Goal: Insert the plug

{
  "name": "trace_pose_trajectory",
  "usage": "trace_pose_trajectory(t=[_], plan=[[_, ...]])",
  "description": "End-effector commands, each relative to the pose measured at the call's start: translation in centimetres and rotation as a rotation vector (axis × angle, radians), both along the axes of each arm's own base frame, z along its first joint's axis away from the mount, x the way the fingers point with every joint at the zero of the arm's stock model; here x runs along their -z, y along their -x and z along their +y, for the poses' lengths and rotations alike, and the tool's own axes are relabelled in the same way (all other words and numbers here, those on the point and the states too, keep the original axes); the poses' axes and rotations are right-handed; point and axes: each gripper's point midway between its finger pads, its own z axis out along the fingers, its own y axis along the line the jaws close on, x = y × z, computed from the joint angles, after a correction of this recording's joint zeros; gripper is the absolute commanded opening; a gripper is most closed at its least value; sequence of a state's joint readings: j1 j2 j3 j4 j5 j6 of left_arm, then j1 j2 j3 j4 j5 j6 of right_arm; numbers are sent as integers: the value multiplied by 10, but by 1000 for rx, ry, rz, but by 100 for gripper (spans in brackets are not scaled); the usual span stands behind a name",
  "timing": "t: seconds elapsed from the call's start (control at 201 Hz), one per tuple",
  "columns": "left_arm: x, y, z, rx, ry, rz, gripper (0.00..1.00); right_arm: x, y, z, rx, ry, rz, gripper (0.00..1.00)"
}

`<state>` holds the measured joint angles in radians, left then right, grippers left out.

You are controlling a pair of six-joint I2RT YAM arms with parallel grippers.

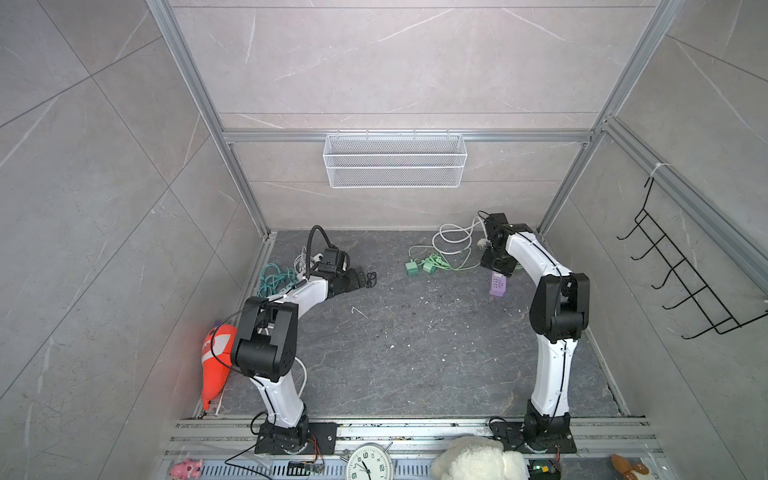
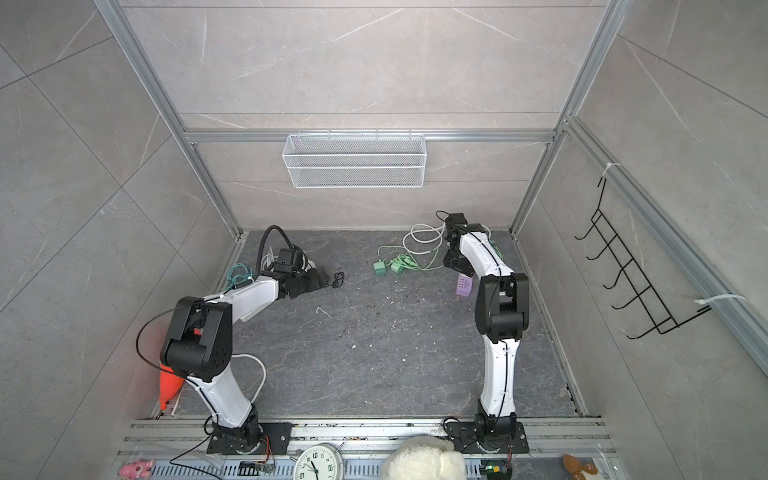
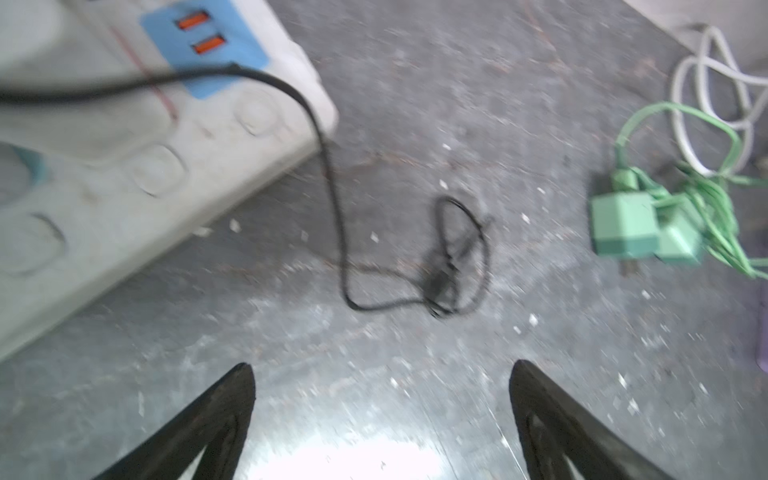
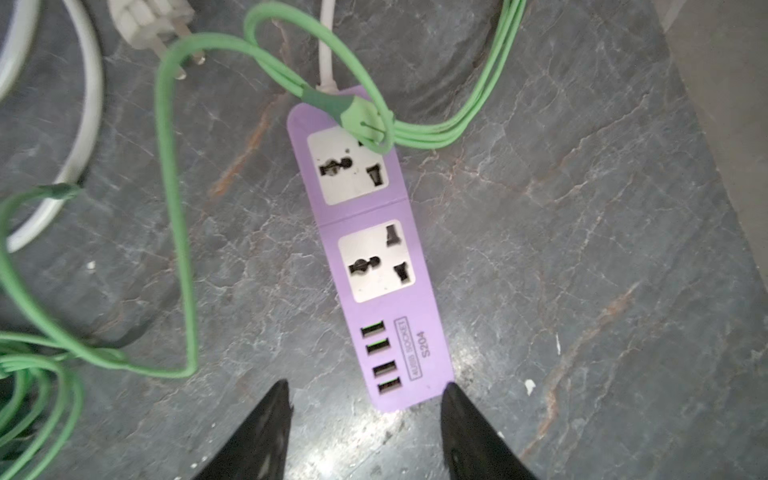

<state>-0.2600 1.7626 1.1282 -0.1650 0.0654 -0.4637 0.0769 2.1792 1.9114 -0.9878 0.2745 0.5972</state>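
Plug [image 3: 233,66] on black cable [image 3: 332,199] lies loose beside white strip, not seated in its USB panel. Left end effector [image 3: 381,366] spread, empty, clear of cable. Right end effector [image 4: 366,387] spread astride purple strip [image 4: 374,249], gripping nothing, probably to grasp it.

On the dark marbled worktop [image 1: 415,353], a purple power strip [image 1: 498,286] was laid at two o'clock, green plugs [image 1: 419,267] at twelve, and a black cable [image 1: 371,279] at eleven.
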Motion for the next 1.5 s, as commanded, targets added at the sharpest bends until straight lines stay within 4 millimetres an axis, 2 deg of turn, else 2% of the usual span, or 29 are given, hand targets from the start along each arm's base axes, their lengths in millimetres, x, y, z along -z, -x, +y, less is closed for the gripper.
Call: trace_pose_trajectory(t=[0.0, 0.149, 0.353, 0.543, 0.677, 0.866, 1.12, 1.493], plan=[[-16, 10, 4, 16, -3, -34, 98, 7, 6, -15, -3, -11, 55, 60], [-23, 21, 9, 6, -9, -49, 98, 15, 5, -29, 4, -27, 86, 61], [-32, 51, 19, -49, 8, -55, 97, 26, 0, -23, -11, -60, 119, 63], [-32, 81, 25, -63, 29, -54, 97, 34, -7, -13, -27, -111, 118, 64], [-33, 94, 29, -72, 30, -60, 97, 32, -10, -16, -26, -101, 112, 66], [-39, 100, 29, -66, 40, -72, 97, 32, -7, -18, -29, -88, 147, 68], [-53, 100, 29, -56, 48, -103, 97, 50, 0, -14, -27, -100, 181, 67], [-57, 102, 25, -47, 73, -108, 96, 64, 14, -16, -37, -91, 213, 64]])
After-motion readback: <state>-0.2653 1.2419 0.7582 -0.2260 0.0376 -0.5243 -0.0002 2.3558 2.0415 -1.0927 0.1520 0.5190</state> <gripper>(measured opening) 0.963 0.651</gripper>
